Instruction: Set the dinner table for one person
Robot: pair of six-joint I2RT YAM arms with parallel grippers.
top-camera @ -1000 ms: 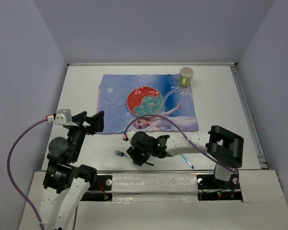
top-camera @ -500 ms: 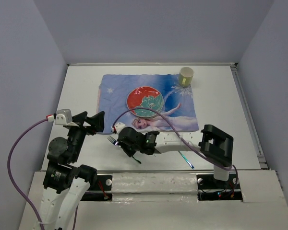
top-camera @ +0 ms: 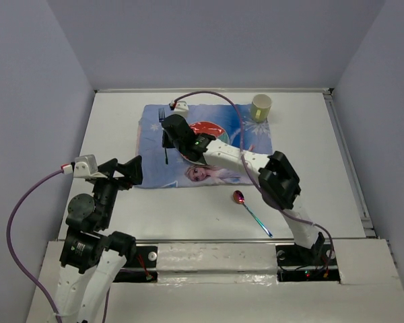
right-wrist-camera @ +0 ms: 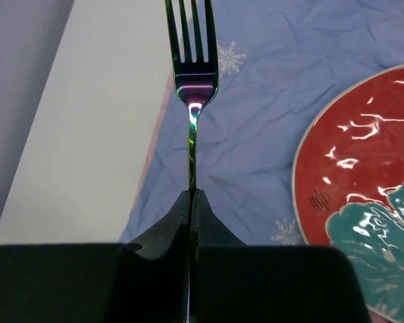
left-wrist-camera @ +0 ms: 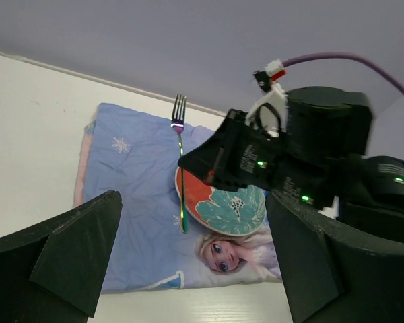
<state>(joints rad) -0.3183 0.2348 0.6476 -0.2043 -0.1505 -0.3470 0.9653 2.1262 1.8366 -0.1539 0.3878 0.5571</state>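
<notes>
Now the right claw (right-wrist-camera: 190, 196) pinches the fork (right-wrist-camera: 191, 87) over the placemat's (right-wrist-camera: 269, 101) left half; left claw (left-wrist-camera: 192, 222) gapes open.

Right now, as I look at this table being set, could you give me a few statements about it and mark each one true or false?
1. The right end effector is shut on the fork. True.
2. The spoon lies on the plate. False: it lies on the bare dinner table, nearer the arms than the placemat.
3. The cup stands at the placemat's far right corner. True.
4. The left end effector holds the cup. False: it is open and holds nothing.
5. The fork is on the plate's right. False: it is over the placemat, left of the plate.
</notes>
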